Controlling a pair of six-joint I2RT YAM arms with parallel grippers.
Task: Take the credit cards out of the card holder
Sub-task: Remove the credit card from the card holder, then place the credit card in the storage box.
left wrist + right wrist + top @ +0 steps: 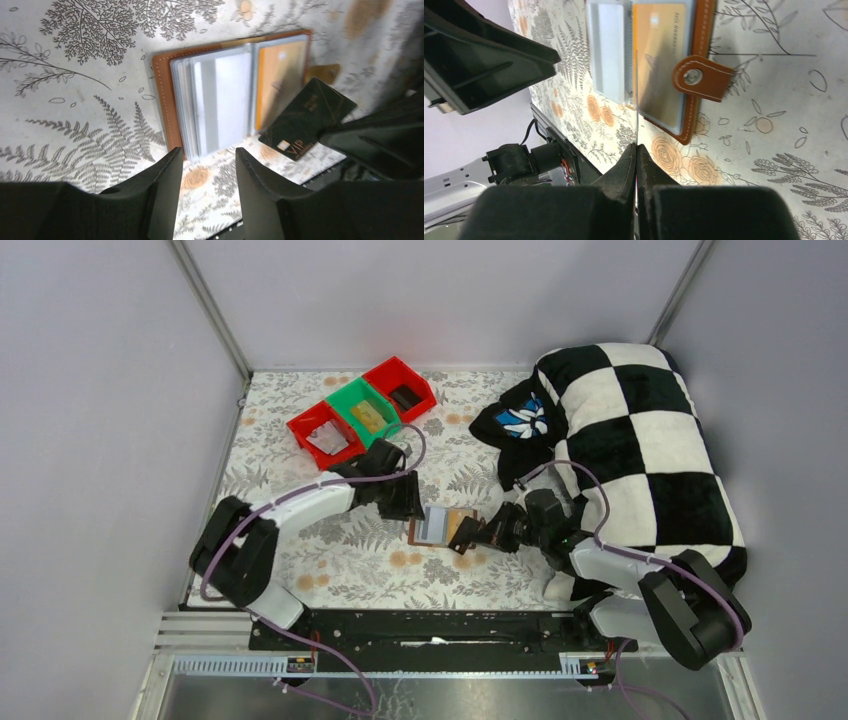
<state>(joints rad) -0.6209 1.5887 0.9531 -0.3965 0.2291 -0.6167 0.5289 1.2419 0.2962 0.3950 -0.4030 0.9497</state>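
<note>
Top external view: card holder [445,527] lies open and flat about mid-counter, somewhat toward the near edge, between both grippers.

Step in hand, by my judgement: pulling a card out. R gripper [636,150] jaws are closed tight on a dark card [309,120], pinched by one edge. Card appears clear of its pocket, tilted over the holder's half nearer the R arm. L gripper [207,152] jaws are set wide w/ nothing between them, hovering by the holder's other half; contact w/ holder cannot be told. Gold card [663,65] sits in a pocket beside the strap [701,77]. Grey sleeves opposite, contents unclear.

Next move, est.: pass dark card to L gripper; L to close on it as R lets go.

Surface: floral-print cover [300,570], flat. Red and green bins [362,412] toward far-left corner. Chequered pillow [640,450] and black cloth [520,420] along right edge. Plain grey walls.
</note>
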